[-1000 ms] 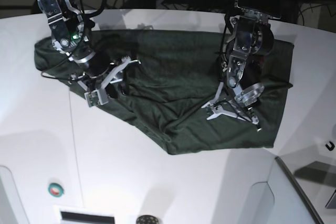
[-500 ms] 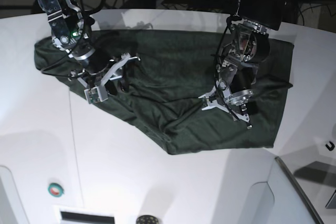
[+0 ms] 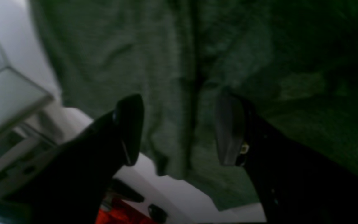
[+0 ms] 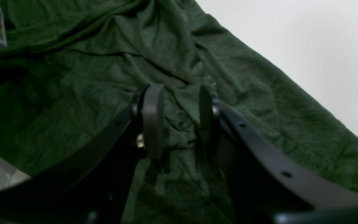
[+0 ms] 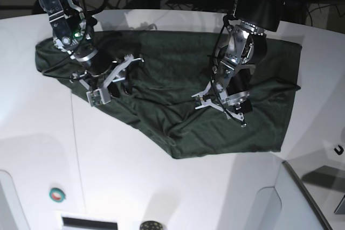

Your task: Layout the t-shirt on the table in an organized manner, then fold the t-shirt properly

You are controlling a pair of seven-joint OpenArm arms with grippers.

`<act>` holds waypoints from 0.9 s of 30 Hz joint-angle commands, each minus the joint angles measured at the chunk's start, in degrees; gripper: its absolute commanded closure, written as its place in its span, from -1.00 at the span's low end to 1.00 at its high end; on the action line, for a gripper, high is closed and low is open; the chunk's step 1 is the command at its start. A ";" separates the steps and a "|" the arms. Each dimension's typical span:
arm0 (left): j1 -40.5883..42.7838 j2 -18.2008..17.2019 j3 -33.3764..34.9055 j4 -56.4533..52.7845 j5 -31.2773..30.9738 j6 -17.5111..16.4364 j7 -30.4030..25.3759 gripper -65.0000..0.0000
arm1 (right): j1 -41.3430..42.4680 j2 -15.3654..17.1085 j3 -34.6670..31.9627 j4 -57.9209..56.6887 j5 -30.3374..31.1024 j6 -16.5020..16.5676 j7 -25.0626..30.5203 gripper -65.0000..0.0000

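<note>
A dark forest-green t-shirt [image 5: 178,87] lies spread across the far half of the white bench [image 5: 135,187], wrinkled, with a raised diagonal fold running through its middle and its near edge slanting down toward a corner near the bench's middle. The left end effector [image 5: 221,106], on the right side of the base view, is at the shirt's right-hand portion; in the left wrist view its two dark fingers [image 3: 129,124] stand apart with a ridge of cloth below the gap between them, and nothing is pinched, so it is released. That view is blurred, and whether the fingertips touch the fabric cannot be told. Past the shirt's hem there, bare bench surface and grey fixtures show. The right end effector [image 5: 116,76], on the left side of the base view, sits low over the shirt's left part near its slanting edge. In the right wrist view its jaws are partly parted, with bunched folds of the shirt [image 4: 179,124] lying in and under the gap; whether it is grasping the cloth or merely resting over it cannot be told. A thin dark seam line [image 5: 77,149] runs across the bench nearby.
</note>
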 commanded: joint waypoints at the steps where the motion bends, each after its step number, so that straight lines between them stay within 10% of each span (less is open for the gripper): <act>1: -1.66 0.53 -0.22 0.43 0.65 0.42 0.17 -0.08 | 0.47 0.11 0.17 1.24 0.28 0.33 1.39 0.46; 23: -5.00 2.55 -4.26 -1.33 0.65 0.42 0.17 -0.06 | 0.99 0.11 0.26 1.24 0.28 0.42 1.39 0.46; 27: -5.35 3.43 -4.61 -4.58 0.65 0.42 -0.01 0.35 | 0.99 0.11 0.26 1.24 0.28 0.42 1.39 0.46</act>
